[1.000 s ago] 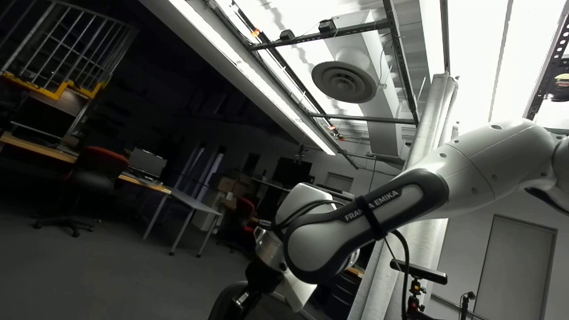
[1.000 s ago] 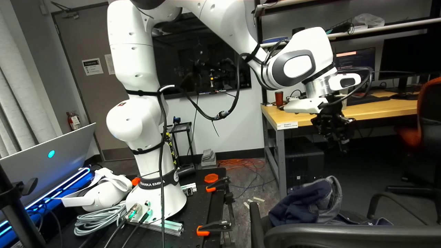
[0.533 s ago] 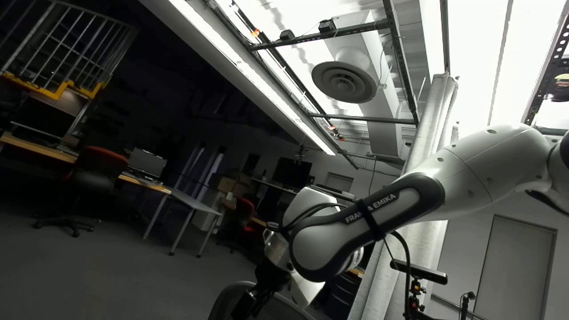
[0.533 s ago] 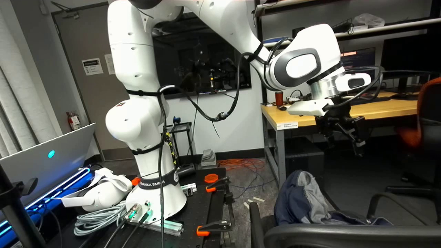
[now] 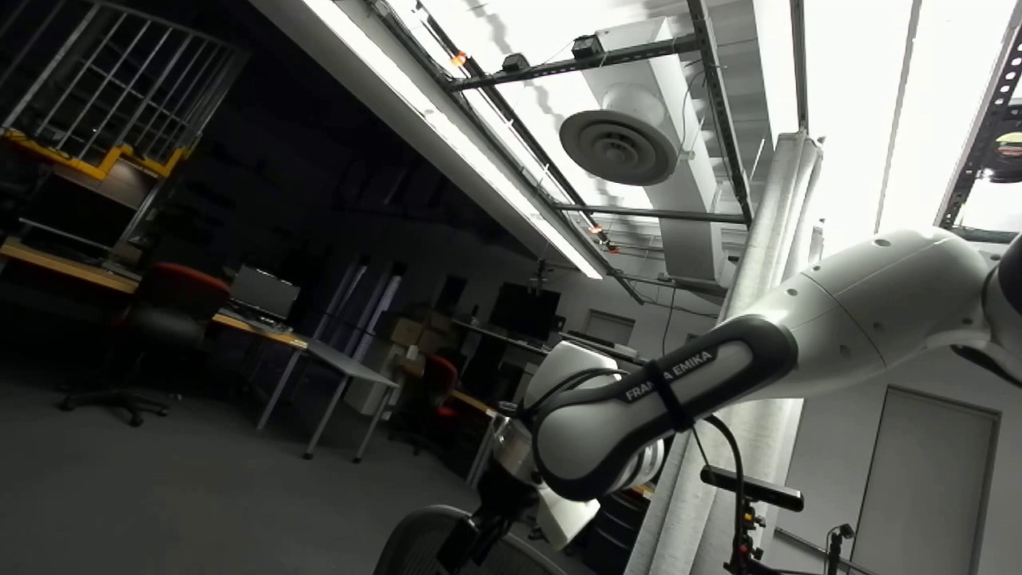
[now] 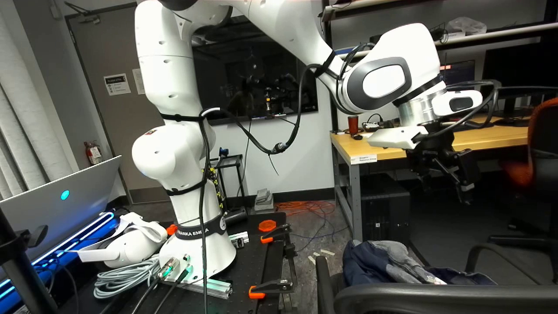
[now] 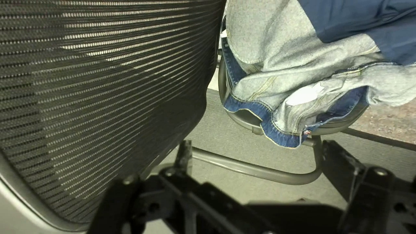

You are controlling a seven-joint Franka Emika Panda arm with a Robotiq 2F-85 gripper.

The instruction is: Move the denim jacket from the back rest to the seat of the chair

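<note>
Wrist view: the claw [image 7: 256, 153] hangs, jaws wide apart, near the mesh-backed chair [image 7: 123, 94]. On the chair's seat [image 7: 244, 119] the denim jacket [image 7: 289, 61] lies rumpled, pale woven side out, stitched blue edge drooping over the rim. Greyish floor [image 7: 224, 133] shows beneath the chair; past it, in an exterior view, a wooden tabletop [image 6: 497, 140].

A blue denim jacket [image 7: 308, 65] with a pale grey inner face [image 7: 269, 35] and white label [image 7: 305, 95] lies crumpled across the rounded dark seat [image 7: 246, 117] of a dark-framed chair [image 6: 436, 298], inner face largely upward. Its yellow-stitched edge [image 7: 280, 137] overhangs the seat; I note the dark mesh back rest [image 7: 113, 97] just beside.
</note>
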